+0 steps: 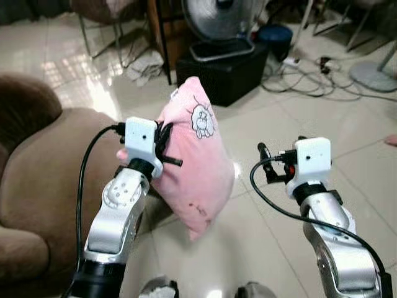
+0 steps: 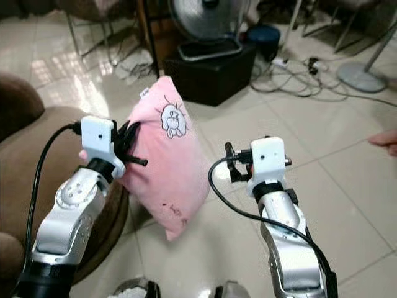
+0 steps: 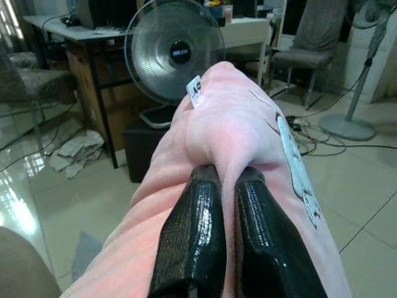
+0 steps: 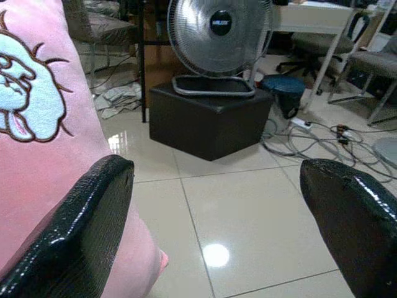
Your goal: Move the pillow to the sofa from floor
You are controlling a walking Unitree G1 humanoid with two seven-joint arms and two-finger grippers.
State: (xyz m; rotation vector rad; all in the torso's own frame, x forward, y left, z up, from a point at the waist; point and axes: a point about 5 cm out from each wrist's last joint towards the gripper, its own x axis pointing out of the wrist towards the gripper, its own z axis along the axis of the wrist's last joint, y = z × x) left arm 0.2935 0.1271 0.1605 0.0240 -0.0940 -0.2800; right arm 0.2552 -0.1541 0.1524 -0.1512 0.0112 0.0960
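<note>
Left eye view: pink pillow [image 1: 192, 167] is up in the air, off the floor [image 1: 298, 124], hanging tilted w/ a cartoon patch [image 1: 202, 119] facing up-right. Left pincer [image 1: 166, 146] is clamped on a fold at the pillow's left edge, fingers pinched tight on fabric. Brown sofa [image 1: 43, 167] sits just left of and below the pillow, under the left arm. Right pincer [image 1: 263, 162] is to the right of the pillow, near it but apart, nothing in it. Behind: black box [image 1: 223, 71] w/ a fan [image 1: 217, 18] standing on it, cables [image 1: 310, 77] on the tiles to the right, crumpled cloth [image 1: 146, 65] to the left of the box.

Right eye view: same layout; a person's hand [image 2: 386, 141] shows at the far right edge, well apart from the robot.

Left wrist view: two black fingers [image 3: 192, 242] close together w/ a ridge of pink fabric squeezed btwn them; white tag [image 3: 195, 93] at the pillow's top end. Fan, a table [image 3: 68, 31] and chair [image 3: 310, 37] behind.

Right wrist view: fingers [image 4: 80, 230] spread wide, nothing btwn them. One finger is right beside the pillow's face; can't tell if it touches. Fan, box, blue bin [image 4: 282, 90] and cables beyond.
</note>
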